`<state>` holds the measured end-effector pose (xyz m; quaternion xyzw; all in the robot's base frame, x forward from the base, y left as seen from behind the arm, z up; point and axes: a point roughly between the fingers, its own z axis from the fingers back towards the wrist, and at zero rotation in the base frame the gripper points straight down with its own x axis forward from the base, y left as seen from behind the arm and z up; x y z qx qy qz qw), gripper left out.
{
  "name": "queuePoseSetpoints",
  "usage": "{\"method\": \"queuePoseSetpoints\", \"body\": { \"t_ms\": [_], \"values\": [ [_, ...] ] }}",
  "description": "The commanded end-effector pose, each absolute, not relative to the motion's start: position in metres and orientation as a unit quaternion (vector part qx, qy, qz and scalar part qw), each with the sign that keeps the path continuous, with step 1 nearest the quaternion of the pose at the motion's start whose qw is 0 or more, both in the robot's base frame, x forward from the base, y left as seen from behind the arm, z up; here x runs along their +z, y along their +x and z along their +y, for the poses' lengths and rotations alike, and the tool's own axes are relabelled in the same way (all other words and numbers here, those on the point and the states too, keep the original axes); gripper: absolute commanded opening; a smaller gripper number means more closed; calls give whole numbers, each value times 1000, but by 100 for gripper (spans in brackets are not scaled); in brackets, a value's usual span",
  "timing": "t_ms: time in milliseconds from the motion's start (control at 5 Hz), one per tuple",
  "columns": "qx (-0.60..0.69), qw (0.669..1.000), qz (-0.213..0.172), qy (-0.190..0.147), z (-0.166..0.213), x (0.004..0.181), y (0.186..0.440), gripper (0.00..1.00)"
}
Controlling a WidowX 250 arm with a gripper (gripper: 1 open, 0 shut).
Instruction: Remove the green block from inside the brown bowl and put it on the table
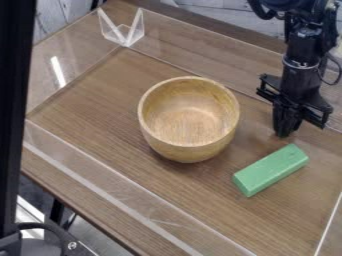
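Although the task calls for lifting the green block (271, 169) out of the brown bowl (191, 118), the block is already lying flat on the table (94, 100) at the lower right of the frame, just beside the bowl's right side and apart from it. The bowl, sitting near the middle of the frame, is showing nothing but its bare wooden floor. Judging from this layout, the job is looking essentially finished, the block having been given a spot on open tabletop where it is resting stably on a long face.

The gripper (286, 127) is hanging at the right of the frame, pointing straight down, with its tips close to the tabletop just above the block's upper end in the picture. Its jaws are standing together and are carrying nothing; a narrow strip of table is showing between the tips and the block. That closed, empty posture is fitting for a tool that is done with its load, though this is a judgement only.

Around the work area, clear acrylic walls (80, 170) are running along the table's edges, and a small transparent triangular stand (122, 27) is sitting in the upper left corner, well apart from everything else. Nothing is lying between the gripper and the block. The bowl's thick rim, to the left of the arm, is the only nearby thing a sideways sweep could be bumping.
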<state>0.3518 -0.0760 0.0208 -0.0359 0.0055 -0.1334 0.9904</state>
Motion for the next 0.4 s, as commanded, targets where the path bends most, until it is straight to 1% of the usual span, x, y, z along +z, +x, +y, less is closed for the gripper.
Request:
{"method": "queuePoseSetpoints", "body": {
  "t_ms": [0, 200],
  "values": [
    [-120, 992, -8, -36, -71, 27, 359, 0],
    [-117, 992, -6, -36, -71, 26, 359, 0]
  ]
}}
